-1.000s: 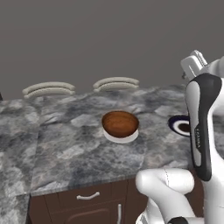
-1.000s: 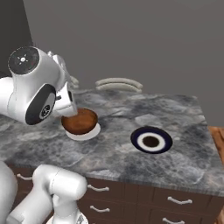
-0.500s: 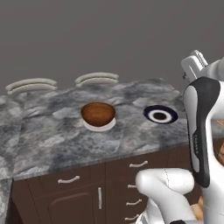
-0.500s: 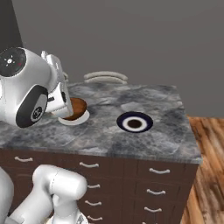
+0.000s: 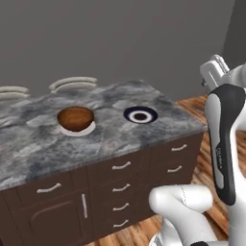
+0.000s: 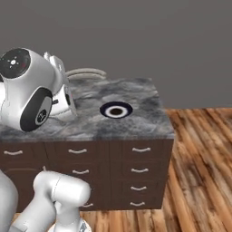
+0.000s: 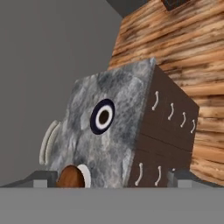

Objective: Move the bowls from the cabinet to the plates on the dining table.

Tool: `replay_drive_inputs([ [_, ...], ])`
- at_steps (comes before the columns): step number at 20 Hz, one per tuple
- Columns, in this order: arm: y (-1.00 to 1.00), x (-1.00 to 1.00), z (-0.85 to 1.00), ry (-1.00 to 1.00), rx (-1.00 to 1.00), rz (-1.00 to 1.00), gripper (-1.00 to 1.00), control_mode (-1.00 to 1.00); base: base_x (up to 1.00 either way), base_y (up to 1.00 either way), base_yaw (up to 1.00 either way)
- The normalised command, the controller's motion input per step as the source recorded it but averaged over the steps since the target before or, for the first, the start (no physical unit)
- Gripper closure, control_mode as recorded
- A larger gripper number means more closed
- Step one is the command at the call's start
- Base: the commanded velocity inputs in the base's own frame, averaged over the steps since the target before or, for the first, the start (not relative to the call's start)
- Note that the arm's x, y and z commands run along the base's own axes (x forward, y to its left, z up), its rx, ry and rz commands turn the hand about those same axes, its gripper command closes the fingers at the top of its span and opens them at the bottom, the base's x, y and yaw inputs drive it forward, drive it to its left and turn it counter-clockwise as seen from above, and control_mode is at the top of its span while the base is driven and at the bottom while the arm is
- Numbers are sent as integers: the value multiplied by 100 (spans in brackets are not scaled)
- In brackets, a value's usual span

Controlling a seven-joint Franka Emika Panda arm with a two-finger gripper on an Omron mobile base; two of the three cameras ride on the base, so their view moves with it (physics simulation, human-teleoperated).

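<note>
One reddish-brown bowl (image 5: 75, 117) rests in the white plate (image 5: 79, 129) on the dining table's marble top (image 5: 38, 144). To its right lies the navy plate (image 5: 140, 115) with nothing on it. In the hand view, which is rolled, the navy plate (image 7: 103, 116) sits mid-frame and the bowl (image 7: 70, 177) on the white plate (image 7: 86, 175) shows at the bottom. My gripper (image 7: 111, 180) hangs well back from the table, open, with nothing between its fingers. The navy plate (image 6: 116, 110) also shows in the right base view. The cabinet is out of view.
Two curved chair backs (image 5: 73, 84) stand behind the table's far edge. Dark drawers with silver handles (image 5: 122, 166) run along the table's front. Wooden floor (image 6: 199, 154) spreads to the right of the table's end. In the right base view, my arm's upper links (image 6: 27, 90) hide the table's left part.
The whole picture has shifted left as the base moved: the table's right end and the wooden floor have come into view. The bowl stays on the white plate. The gripper stays open.
</note>
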Motion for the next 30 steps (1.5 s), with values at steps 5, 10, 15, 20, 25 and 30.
replay_drive_inputs([
  [5, 0, 0, 0, 0, 0, 0, -100, 100, -7, 1, -49],
  [10, 0, 0, 0, 0, 0, 0, -100, 100, -7, 1, -49],
  [15, 0, 0, 0, 0, 0, 0, -100, 100, -4, 0, -49],
  [20, 0, 0, 0, 0, 0, 0, -100, 100, -4, 0, -49],
  [25, 0, 0, 0, 0, 0, 0, -100, 100, -4, 0, -49],
  [30, 0, 0, 0, 0, 0, 0, -100, 100, -4, 0, -49],
])
